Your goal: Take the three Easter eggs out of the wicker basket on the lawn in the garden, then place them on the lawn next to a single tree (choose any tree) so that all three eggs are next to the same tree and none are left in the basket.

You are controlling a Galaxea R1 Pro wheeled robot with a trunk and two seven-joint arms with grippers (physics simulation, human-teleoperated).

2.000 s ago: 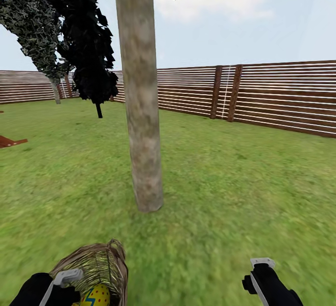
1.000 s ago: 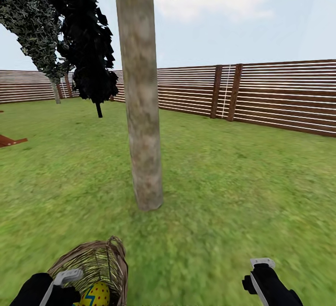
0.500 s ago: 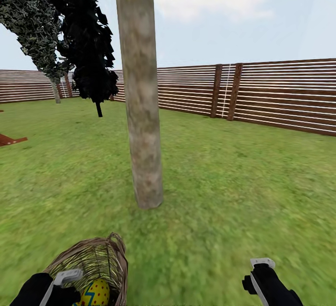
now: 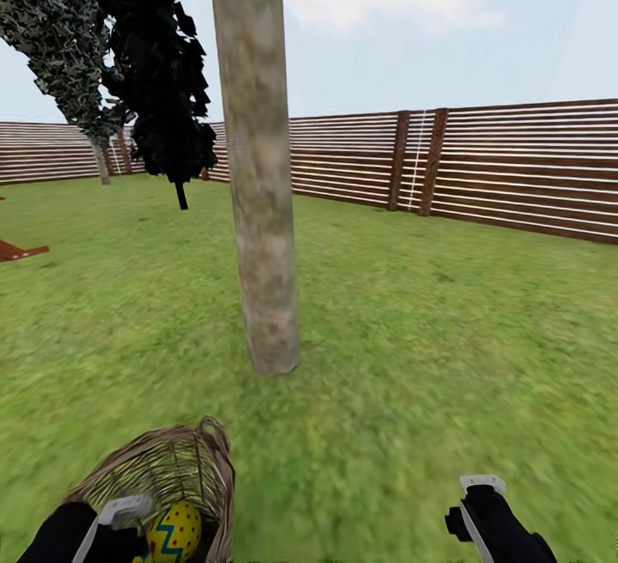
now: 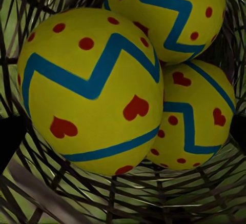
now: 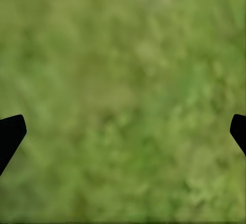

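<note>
The wicker basket [image 4: 172, 469] is at the bottom left of the head view, on the lawn [image 4: 429, 331], a short way in front of the pale tree trunk [image 4: 266, 245]. One yellow Easter egg [image 4: 174, 531] with a blue zigzag shows inside it. My left gripper [image 4: 120, 516] hangs over the basket's near side. In the left wrist view, three eggs [image 5: 92, 90], [image 5: 169, 14], [image 5: 195, 121] lie packed together on the wicker [image 5: 128, 198], and the left gripper [image 5: 123, 131] is open, with its dark fingertips spread on either side. My right gripper [image 4: 481, 494] is open over bare grass [image 6: 123, 80].
A brown slatted fence [image 4: 515, 168] closes off the far side of the garden. A small black tree [image 4: 167, 117] stands behind and left of the trunk. A red-brown wooden piece [image 4: 17, 250] lies at the left edge. Open grass stretches right of the trunk.
The whole picture has shifted: trunk, fence and basket sit slightly higher in the view, so the camera has moved. Both arms keep their place in the view.
</note>
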